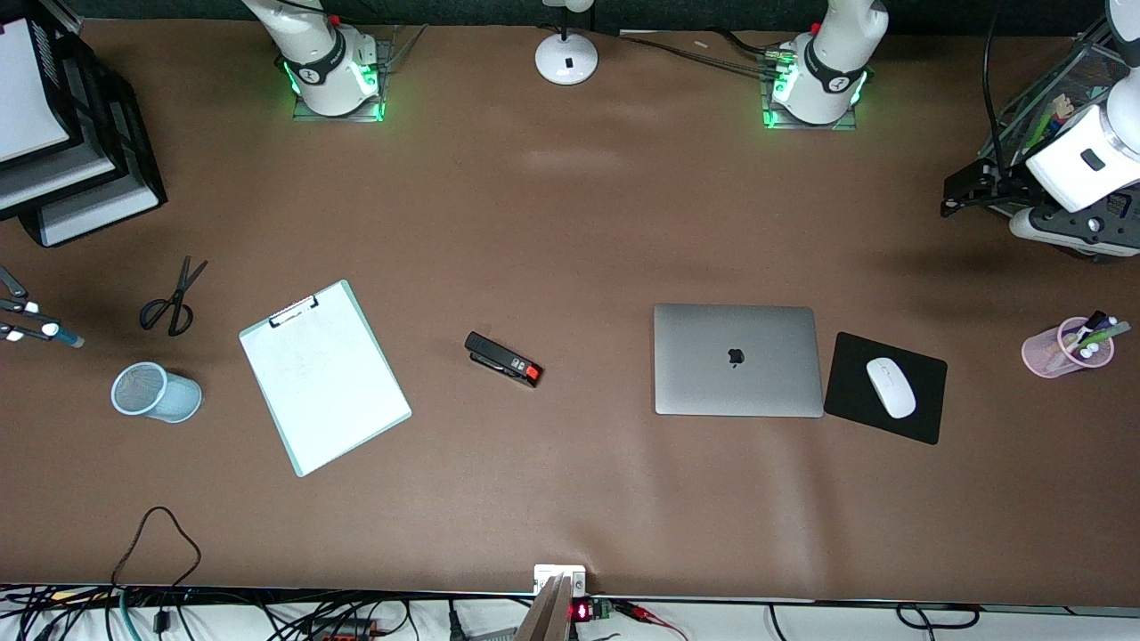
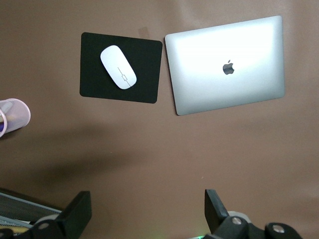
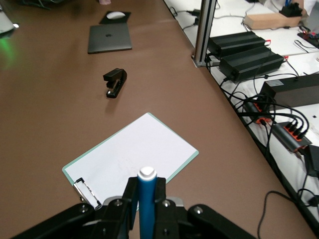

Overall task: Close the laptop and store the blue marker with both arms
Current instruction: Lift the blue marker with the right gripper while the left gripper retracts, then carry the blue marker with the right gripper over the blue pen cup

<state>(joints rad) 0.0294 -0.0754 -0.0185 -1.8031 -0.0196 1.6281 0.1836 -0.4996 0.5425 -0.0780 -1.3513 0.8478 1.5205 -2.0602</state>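
The laptop (image 1: 737,359) lies closed on the table, its silver lid with the apple logo facing up; it also shows in the left wrist view (image 2: 227,64) and the right wrist view (image 3: 109,38). My right gripper (image 1: 20,320) is at the right arm's end of the table, shut on the blue marker (image 1: 68,337). In the right wrist view the gripper (image 3: 146,191) grips the marker (image 3: 147,201) upright, white end up. My left gripper (image 1: 957,191) hangs open and empty above the table at the left arm's end, fingers (image 2: 75,214) wide apart.
A black mouse pad (image 1: 922,418) with a white mouse (image 1: 891,386) lies beside the laptop. A pink pen cup (image 1: 1055,352), a stapler (image 1: 503,359), a clipboard (image 1: 325,377), scissors (image 1: 171,303), a blue mesh cup (image 1: 156,392), black trays (image 1: 71,169) and a lamp base (image 1: 566,58) are also on the table.
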